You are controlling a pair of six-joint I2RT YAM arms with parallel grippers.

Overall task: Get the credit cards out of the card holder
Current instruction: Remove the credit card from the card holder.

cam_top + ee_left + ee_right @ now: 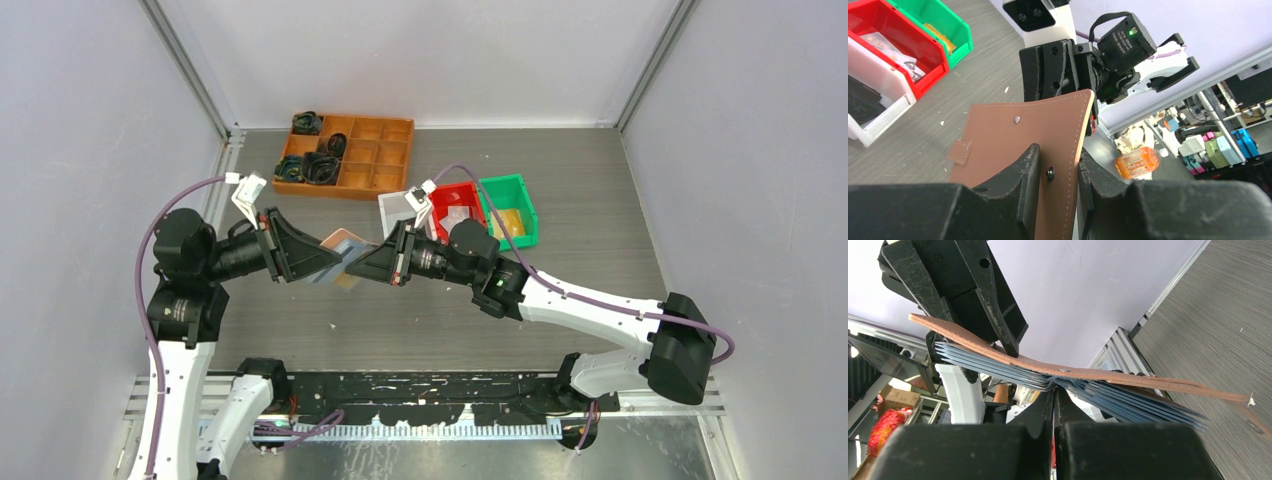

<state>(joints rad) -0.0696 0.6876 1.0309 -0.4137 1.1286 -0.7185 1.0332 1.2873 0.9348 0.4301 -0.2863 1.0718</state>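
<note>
While both arms meet over the middle of the tabletop [600,230], the holder [343,243] hangs between them, lifted off the surface and open. Its brown cover [1128,379] faces sideways and the bluish sleeves [1143,407] fan out beside it. The left gripper [1058,152] has its jaws partly closed on one half of the holder, with one finger [1023,175] flat against the outside of the cover and the other on the far side, so that half is between them but not yet clamped. A small tab [959,152] sticks out from the cover's edge. The right gripper [1054,390] comes in from the opposite side, its fingers pressed tightly together with no gap. Their tips sit at the fold where the sleeves bunch, and they seem to nip the sleeves there. Whether cards sit inside the sleeves cannot be told. Near the far edge, left of the middle, sits an orange tray [385,150] with dark items in its left compartments. To its right a white bin [392,205], a red bin [470,190] and a green bin [505,185] stand side by side, just beyond the right gripper.
</note>
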